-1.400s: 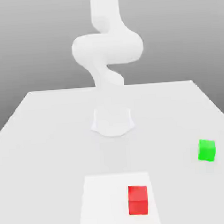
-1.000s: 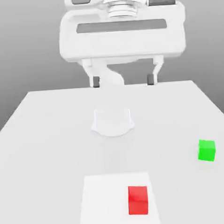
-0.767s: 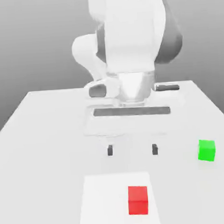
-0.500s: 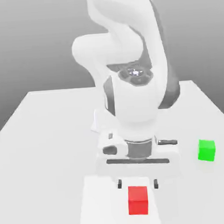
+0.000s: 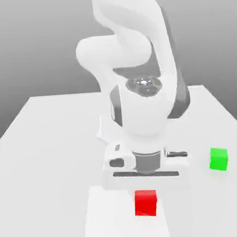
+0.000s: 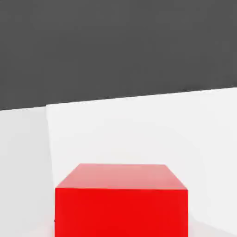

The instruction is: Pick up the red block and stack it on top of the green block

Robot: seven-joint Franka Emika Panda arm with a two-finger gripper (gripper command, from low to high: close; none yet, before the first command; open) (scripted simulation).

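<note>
On the near part of the white table point(image 5: 38, 146), a brighter white square patch point(image 5: 105, 221) is marked out, and the red block point(image 5: 146, 203) is held just above it, towards the patch's right side in the exterior view.

Item, red block: small plain cube, bright red, smooth matte faces, no writing or label to be read. In the hand view the block point(image 6: 121, 203) is seen close, its top face lighter than its front face, lifted just off the patch.

Item, green block point(image 5: 218, 159): small plain cube, bright green, of like size, unmarked. It is placed on the bare table, well apart from the red block, farther back and towards the exterior view's right.

Item, arm point(image 5: 136, 64): white with grey joint sections, no brand or lettering legible. The hand is lowered just behind and above the red block.

Item, gripper point(image 5: 145, 191): fingers hidden behind the hand and block; the claw is taken as closed down. The red block is gripped; the block is lifted a little off the patch.
</note>
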